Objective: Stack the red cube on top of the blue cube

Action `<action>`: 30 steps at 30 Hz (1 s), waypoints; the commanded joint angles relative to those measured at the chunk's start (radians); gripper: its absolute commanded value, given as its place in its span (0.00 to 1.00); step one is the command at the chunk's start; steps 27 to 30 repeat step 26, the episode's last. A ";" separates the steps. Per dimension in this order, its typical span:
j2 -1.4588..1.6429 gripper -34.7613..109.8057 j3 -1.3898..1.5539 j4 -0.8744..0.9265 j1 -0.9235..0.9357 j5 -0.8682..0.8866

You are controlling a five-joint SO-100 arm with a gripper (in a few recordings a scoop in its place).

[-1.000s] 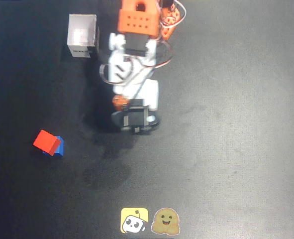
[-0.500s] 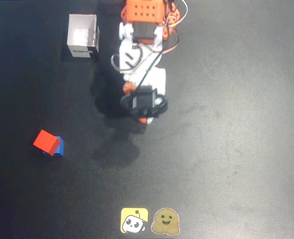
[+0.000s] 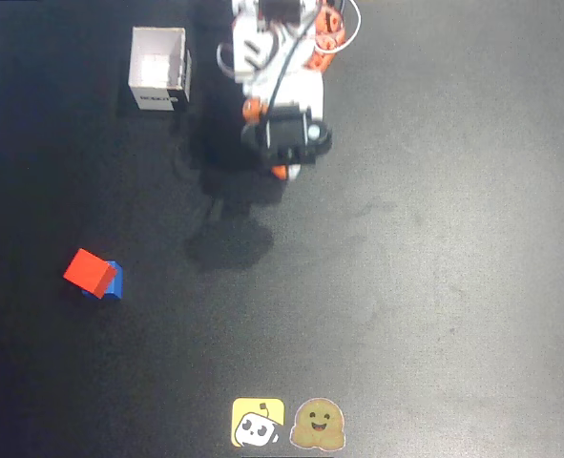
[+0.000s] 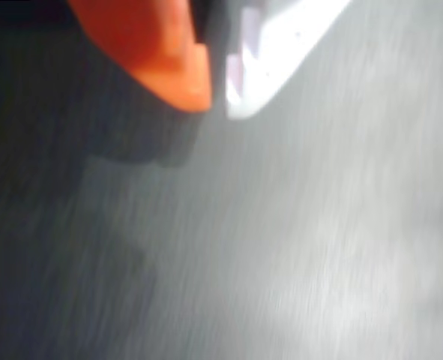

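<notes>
At the left of the overhead view the red cube (image 3: pixel 90 271) already sat on top of the blue cube (image 3: pixel 110 283), skewed rather than square, so that a strip of blue showed along its right and lower edges; the pair stood on the black table (image 3: pixel 434 286), with nothing touching them. Judged from that, the stacking looked done, though the offset made the seating look a little uncertain. Farther back and slightly to the right of the stack stood a white open box (image 3: pixel 157 69), apart from both cubes. Right again, near the far edge, the arm was folded close to its base, and the gripper (image 3: pixel 283 162) hung there, well apart from the cubes: the stack lay to its left and toward the near edge, along a diagonal. The cubes, being cubes, offered no long axis to line up with. In the wrist view the orange and white fingertips met with barely a sliver between them at the gripper (image 4: pixel 217 94), so it was closed and held nothing, with blurred table surface beneath. At the near edge lay two stickers (image 3: pixel 288 424), uninvolved.
</notes>
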 commanded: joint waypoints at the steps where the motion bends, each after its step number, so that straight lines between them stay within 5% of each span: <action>1: 0.032 0.24 -0.005 0.077 0.012 -0.008; 30: 0.032 0.24 -0.003 0.137 0.018 -0.028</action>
